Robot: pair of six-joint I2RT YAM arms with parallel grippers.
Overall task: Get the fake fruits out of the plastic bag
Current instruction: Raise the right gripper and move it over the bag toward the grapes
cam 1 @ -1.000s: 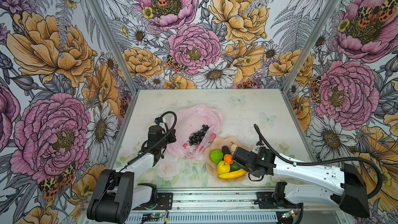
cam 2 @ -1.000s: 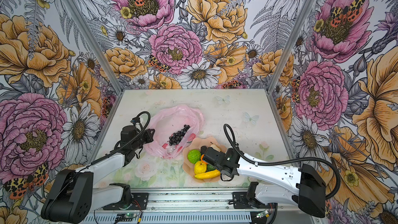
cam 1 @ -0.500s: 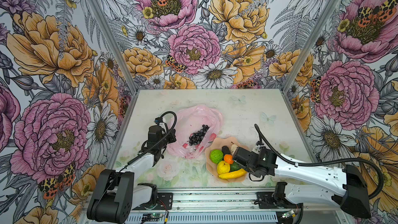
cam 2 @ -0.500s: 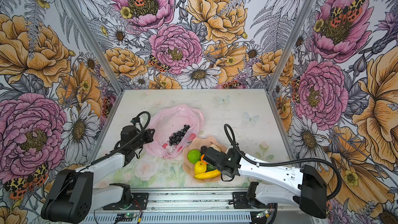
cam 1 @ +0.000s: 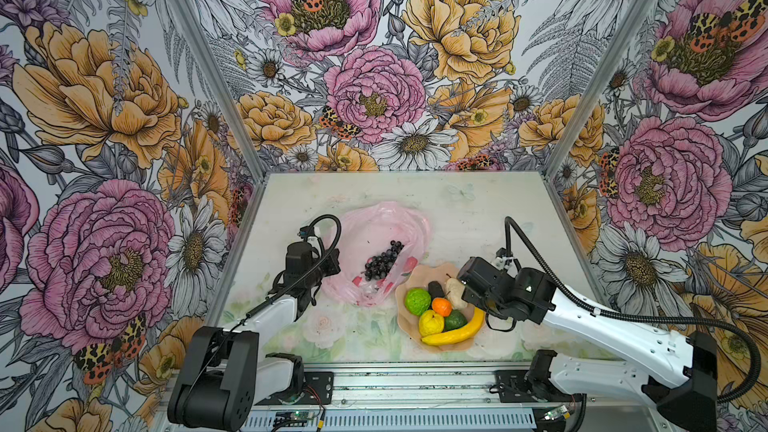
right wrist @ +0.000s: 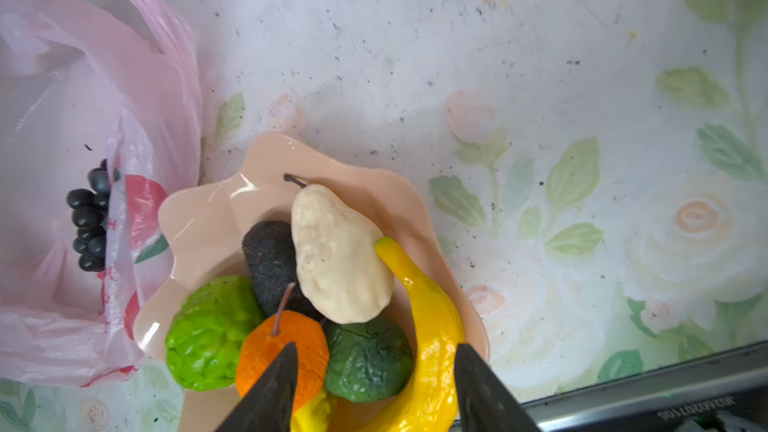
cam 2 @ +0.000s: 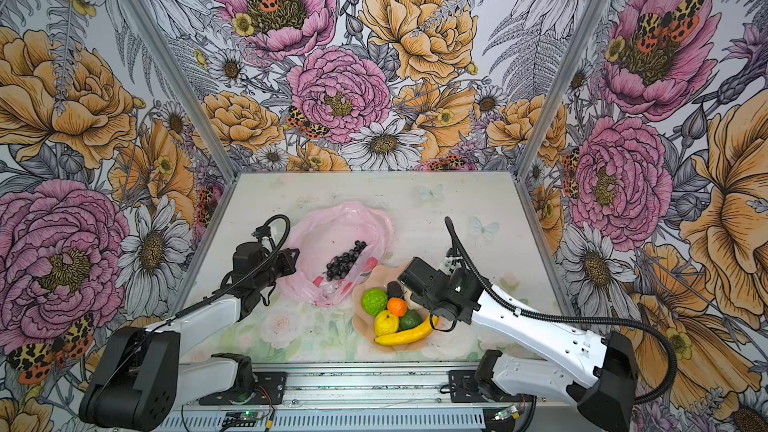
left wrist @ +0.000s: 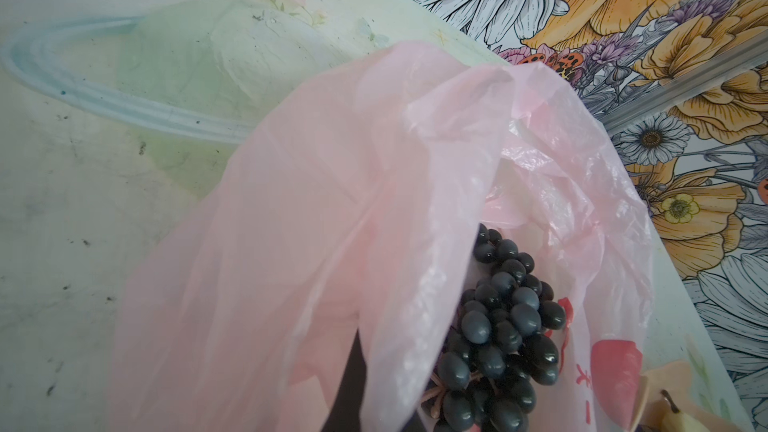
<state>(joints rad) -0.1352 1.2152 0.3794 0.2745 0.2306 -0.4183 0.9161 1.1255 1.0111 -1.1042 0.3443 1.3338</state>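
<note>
Right wrist view first: the right gripper point(right wrist: 376, 347) has its two dark fingers point(right wrist: 274, 384) spread apart with nothing between them. It hangs just over the plate point(right wrist: 208, 218), one finger above the orange point(right wrist: 266, 342) and the other by the banana point(right wrist: 428, 313). A line of characters shows upside down at the dark edge under the rail point(right wrist: 623, 384), too blurred to read.

On that plate lie the pale pear point(right wrist: 338, 259), a black lump point(right wrist: 270, 255), the bumpy green citrus point(right wrist: 208, 334), the avocado point(right wrist: 370, 363) and the lemon point(cam 1: 431, 322), all touching.

Over to the left wrist view: the plastic bag point(left wrist: 332, 222) drapes right over the camera's foreground, and its red print point(left wrist: 611, 363) carries small red marks I can't make out. The grape bunch point(left wrist: 498, 326) is the one fruit inside the bag.

In both top views the left gripper point(cam 1: 330, 268) is pinched shut on the bag's left edge, forearm angled up from the front of the table point(cam 1: 478, 201). The right arm reaches in from the right, wrist pointing left.

Against a second ago, the right jaws stand wider and that gripper sits slightly higher. The left arm and the bag haven't budged.
</note>
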